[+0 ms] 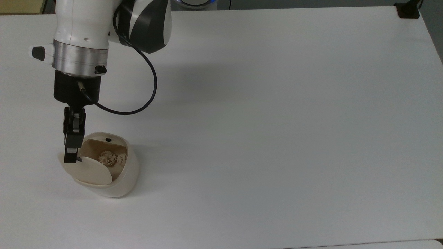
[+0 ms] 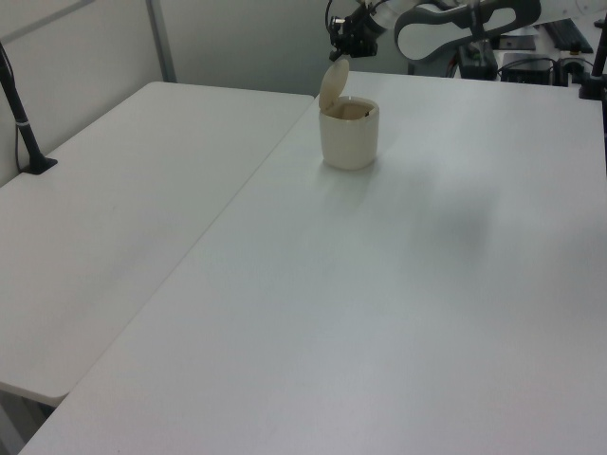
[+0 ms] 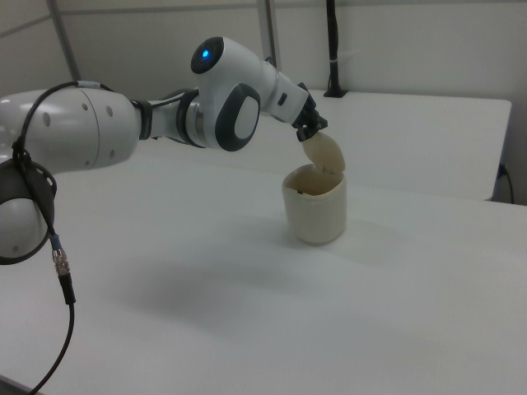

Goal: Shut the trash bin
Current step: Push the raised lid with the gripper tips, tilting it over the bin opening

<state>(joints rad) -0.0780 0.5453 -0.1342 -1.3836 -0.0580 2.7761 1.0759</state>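
The cream-white trash bin (image 1: 121,180) stands near the top view's lower left with its beige lid (image 1: 91,171) hinged up and open. Crumpled paper (image 1: 108,158) lies in its tan interior. My gripper (image 1: 71,157) points down at the lid's raised upper edge, fingers together and shut on nothing, with the tip touching or just at that edge. In the left view the bin (image 2: 349,137) shows its lid (image 2: 332,83) standing nearly upright, with the gripper (image 2: 340,49) just above it. The right view has the gripper (image 3: 310,130) at the top of the lid (image 3: 324,152) over the bin (image 3: 314,210).
The bin stands on a wide white table (image 1: 277,121). A second white table (image 2: 123,218) adjoins it on the left view's left. A black clamp post (image 2: 24,123) stands at that table's far edge, and another black mount (image 1: 408,10) sits at the top view's upper right corner.
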